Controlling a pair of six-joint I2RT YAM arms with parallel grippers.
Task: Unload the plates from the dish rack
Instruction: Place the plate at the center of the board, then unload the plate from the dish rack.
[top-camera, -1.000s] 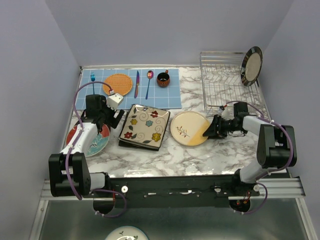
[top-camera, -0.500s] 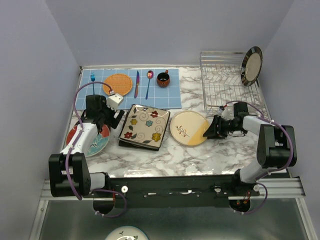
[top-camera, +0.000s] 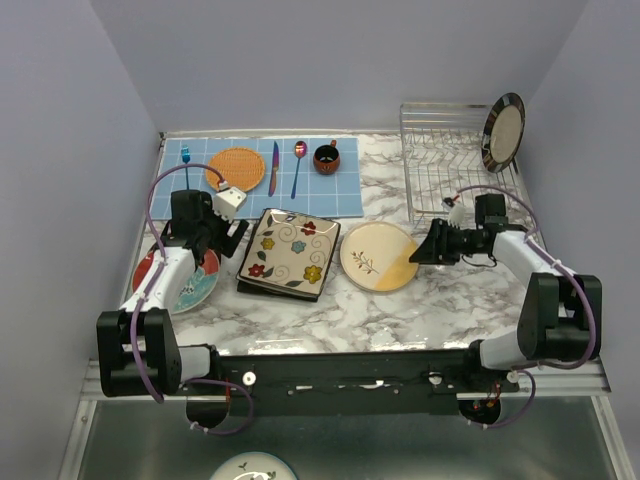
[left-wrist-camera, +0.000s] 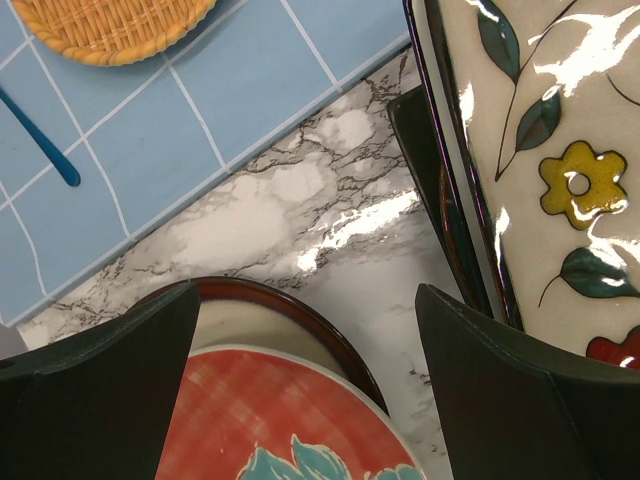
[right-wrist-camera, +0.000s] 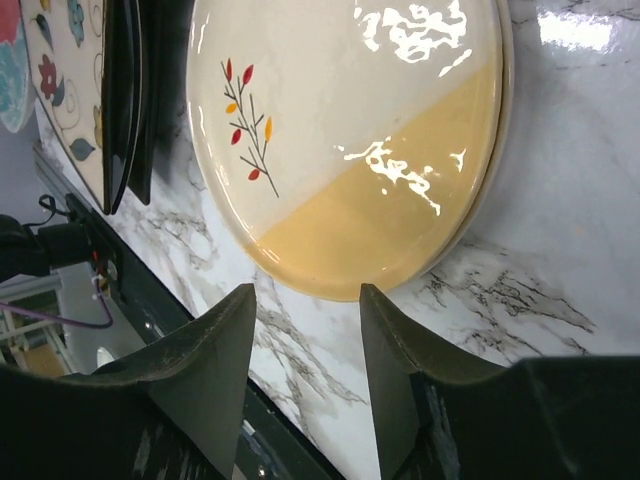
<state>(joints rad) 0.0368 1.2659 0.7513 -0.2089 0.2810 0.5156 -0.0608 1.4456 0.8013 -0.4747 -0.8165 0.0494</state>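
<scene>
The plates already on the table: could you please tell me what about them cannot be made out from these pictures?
- Square flowered plate: in the top view it covers the dark plates beneath, so their number is unclear.
- Red-and-teal plate: in the top view the left arm hides much of it, and the left wrist view cuts it off at the bottom edge.
- Cream plate: the right wrist view cuts it off at the top edge.

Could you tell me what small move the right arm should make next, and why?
Probably lift the right pincer clear and swing it back toward the dish rack. Its jaws stand open at the edge of the cream plate, which lies flat on the table, and one stripe-rimmed plate stands in the rack's far corner.
</scene>
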